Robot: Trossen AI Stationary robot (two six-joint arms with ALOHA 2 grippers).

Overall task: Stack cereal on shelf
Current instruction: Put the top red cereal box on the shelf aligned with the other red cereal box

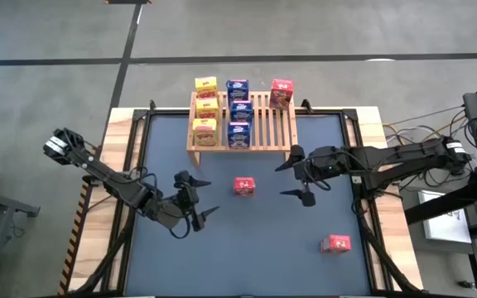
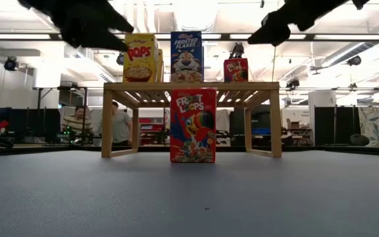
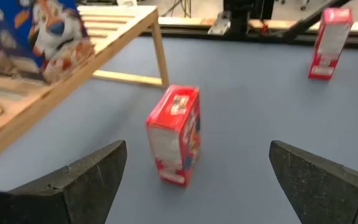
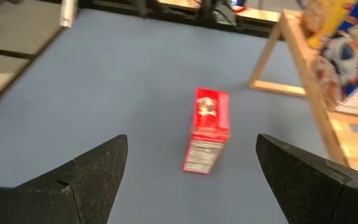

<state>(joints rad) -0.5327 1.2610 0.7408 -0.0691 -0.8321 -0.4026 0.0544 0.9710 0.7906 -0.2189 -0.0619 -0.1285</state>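
Note:
The shelf stands at the table's far edge. On its slats stand three yellow cereal boxes in a row, three blue ones beside them and one red box at the far right. Another red box stands upright on the blue mat in front of the shelf. My left gripper hovers open to its left and my right gripper hovers open to its right, both pointing at it from above table height. A third red box stands near the table's right front.
The mat is ringed by a black frame and a light-wood border. Cables and gear lie beyond the right edge. In the low view, people sit in the room behind the shelf. Bare mat lies around the middle red box.

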